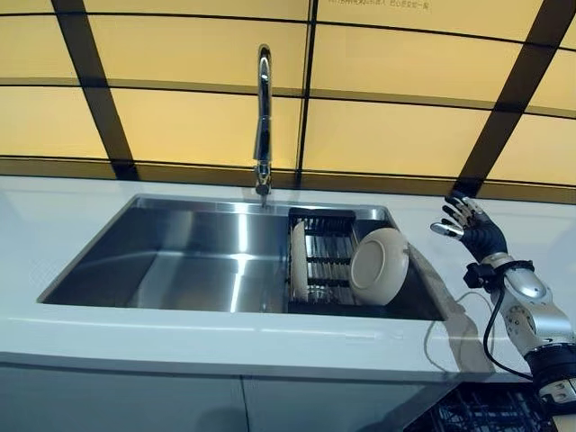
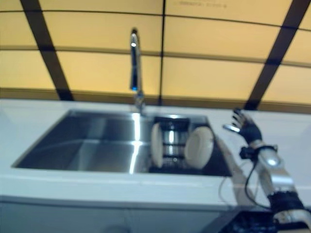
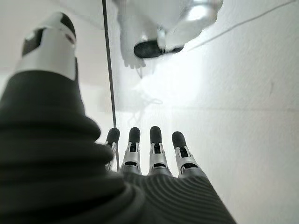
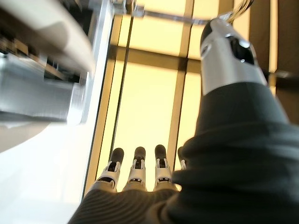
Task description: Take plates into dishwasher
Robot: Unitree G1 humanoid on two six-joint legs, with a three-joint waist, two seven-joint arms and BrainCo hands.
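White plates (image 1: 378, 265) upright in sink rack (image 1: 324, 261), beside empty, spread right robot hand (image 1: 466, 223).

Eye views: head-mounted, looking down and forward, both sharing sink (image 1: 180, 256), tap (image 1: 263, 117), desk (image 1: 225, 337).
Left wrist view: very close along left hand (image 3: 154, 154).
Right wrist view: very close along right hand (image 4: 135, 175), facing yellow panels (image 4: 149, 107).

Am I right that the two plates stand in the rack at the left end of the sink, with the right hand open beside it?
Not quite: the plates stand in the rack at the right end of the sink, as the left eye view shows. The right hand is indeed open beside it.
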